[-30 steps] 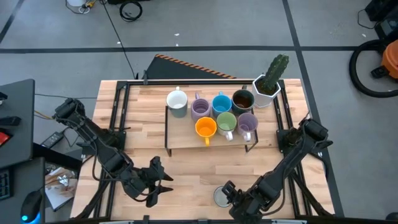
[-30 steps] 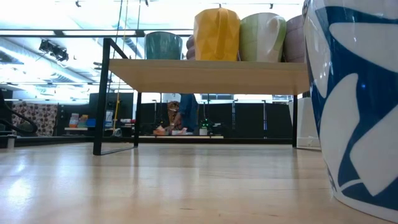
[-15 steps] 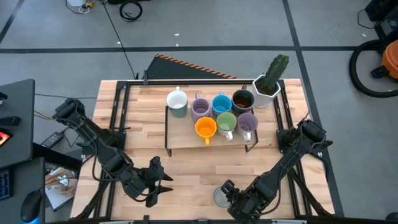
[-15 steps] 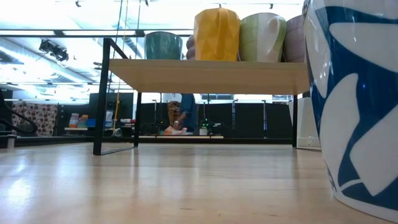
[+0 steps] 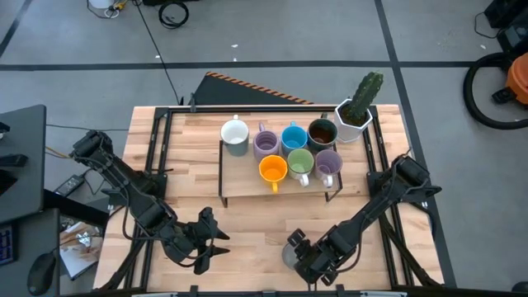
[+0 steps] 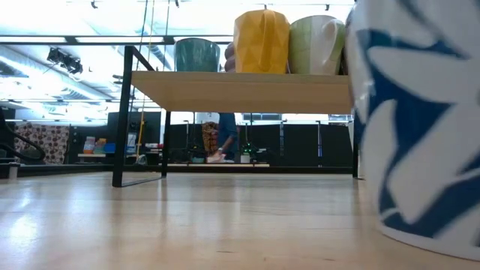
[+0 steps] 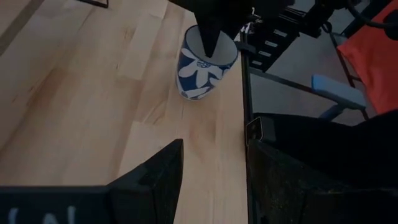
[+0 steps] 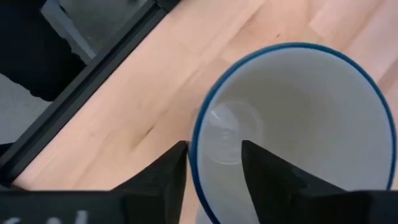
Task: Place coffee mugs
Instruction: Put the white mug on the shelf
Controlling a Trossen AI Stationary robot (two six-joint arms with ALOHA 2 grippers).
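Note:
A white mug with blue flowers and a blue rim (image 7: 202,68) stands on the table near its front edge, right of the middle; it fills the right side of the low view (image 6: 420,127). My right gripper (image 8: 213,149) comes down on it from above, open, one finger inside the mug and one outside. Several other mugs, among them white (image 5: 235,134), blue (image 5: 294,138), orange (image 5: 273,169) and green (image 5: 300,162), stand on a low wooden shelf (image 5: 247,188). My left gripper (image 5: 221,241) waits open near the front left. My right gripper straddles the mug's rim (image 8: 193,155) on the side toward the table's right, fingers pointing steeply down. The outer finger (image 8: 174,165) lies against the rim; the inner finger (image 8: 261,168) stands off the wall inside. The mug stays upright with its base on the table.
A white faceted planter with a cactus (image 5: 355,111) stands at the shelf's far right corner. Black frame rails (image 5: 157,157) run along both table sides. Bare wood lies between the shelf and the front edge.
My right gripper has gone toward the shelf and sunk lower over the blue-flowered mug. The mug has slid a little toward the table's left, staying on the table.

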